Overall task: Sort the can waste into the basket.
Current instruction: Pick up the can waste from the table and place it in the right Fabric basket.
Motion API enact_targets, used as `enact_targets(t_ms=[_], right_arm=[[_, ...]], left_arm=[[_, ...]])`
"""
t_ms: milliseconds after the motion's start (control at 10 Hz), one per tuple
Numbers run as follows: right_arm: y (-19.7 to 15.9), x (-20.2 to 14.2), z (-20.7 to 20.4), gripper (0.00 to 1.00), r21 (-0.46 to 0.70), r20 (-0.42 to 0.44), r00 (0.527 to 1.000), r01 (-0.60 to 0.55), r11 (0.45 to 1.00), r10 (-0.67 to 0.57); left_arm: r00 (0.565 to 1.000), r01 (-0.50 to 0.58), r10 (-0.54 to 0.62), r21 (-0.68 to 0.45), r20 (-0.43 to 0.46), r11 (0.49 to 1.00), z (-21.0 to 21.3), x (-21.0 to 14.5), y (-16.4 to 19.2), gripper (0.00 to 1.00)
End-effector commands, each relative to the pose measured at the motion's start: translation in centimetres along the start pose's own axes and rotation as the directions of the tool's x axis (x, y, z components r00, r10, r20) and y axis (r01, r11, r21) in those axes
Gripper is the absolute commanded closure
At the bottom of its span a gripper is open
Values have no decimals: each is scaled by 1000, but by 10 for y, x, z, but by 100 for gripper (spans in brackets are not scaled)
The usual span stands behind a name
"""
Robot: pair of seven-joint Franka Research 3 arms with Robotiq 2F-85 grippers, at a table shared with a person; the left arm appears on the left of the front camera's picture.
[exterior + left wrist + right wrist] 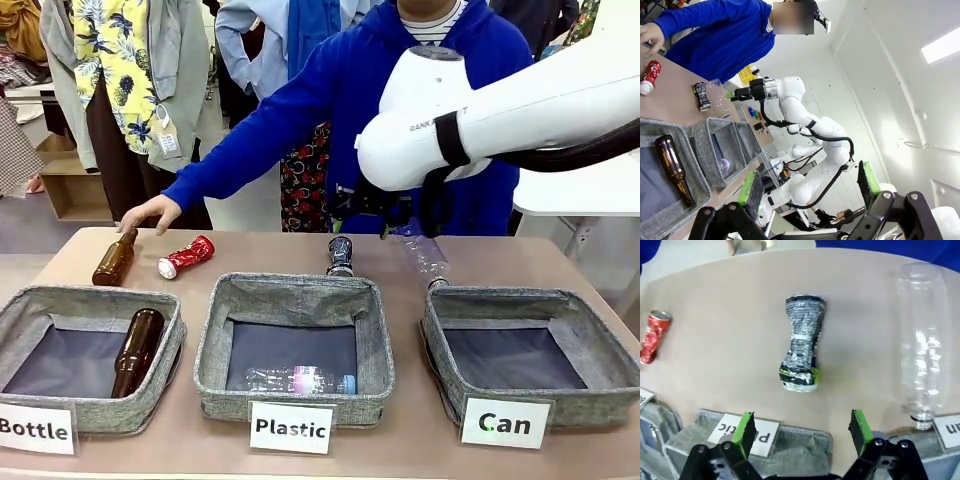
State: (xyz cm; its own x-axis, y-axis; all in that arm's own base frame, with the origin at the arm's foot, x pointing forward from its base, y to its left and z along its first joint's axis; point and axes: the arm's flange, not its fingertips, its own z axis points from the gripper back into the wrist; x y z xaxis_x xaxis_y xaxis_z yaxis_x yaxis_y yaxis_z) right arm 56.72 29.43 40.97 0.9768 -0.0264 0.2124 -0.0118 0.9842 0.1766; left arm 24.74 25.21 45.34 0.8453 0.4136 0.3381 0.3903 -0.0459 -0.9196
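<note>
Nearest on the right, the grey woven-fabric basket carded "Can" point(595, 405) holds nothing, so both cans are yet to be sorted. The like basket carded "Plastic" point(213, 340) sits in the middle. Just beyond its far rim, the black crushed drink can with silver-white markings point(802, 347) lies on the table.

The right gripper point(801, 427) hangs above that rim, jaws spread wide and empty, lined up on the black can. Coming down it could snag the rim. The can's pinched waist could slip from the pads, and an early release would drop it in the wrong basket. The clear plastic bottle point(920, 340) near the can's right could be knocked rolling.

The left gripper point(807, 182) is raised, also wide open and empty.

Far left, the shiny red crushed can point(186, 256) lies just beside a brown glass bottle point(115, 258) with a person's hand point(150, 212) at its neck. Reaching there risks meeting that hand.
</note>
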Motion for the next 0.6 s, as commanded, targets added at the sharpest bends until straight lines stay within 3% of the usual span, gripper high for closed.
enact_targets(t_ms=[0,500], right_arm=[[31,39,-31,0,-21,-66,998,-16,1000,15],[53,64,-90,0,-161,-115,992,35,986,-54]], left_arm=[[1000,-5,5,-13,5,1000,0,1,-6,0],[1000,-5,5,-13,5,1000,0,1,-6,0]])
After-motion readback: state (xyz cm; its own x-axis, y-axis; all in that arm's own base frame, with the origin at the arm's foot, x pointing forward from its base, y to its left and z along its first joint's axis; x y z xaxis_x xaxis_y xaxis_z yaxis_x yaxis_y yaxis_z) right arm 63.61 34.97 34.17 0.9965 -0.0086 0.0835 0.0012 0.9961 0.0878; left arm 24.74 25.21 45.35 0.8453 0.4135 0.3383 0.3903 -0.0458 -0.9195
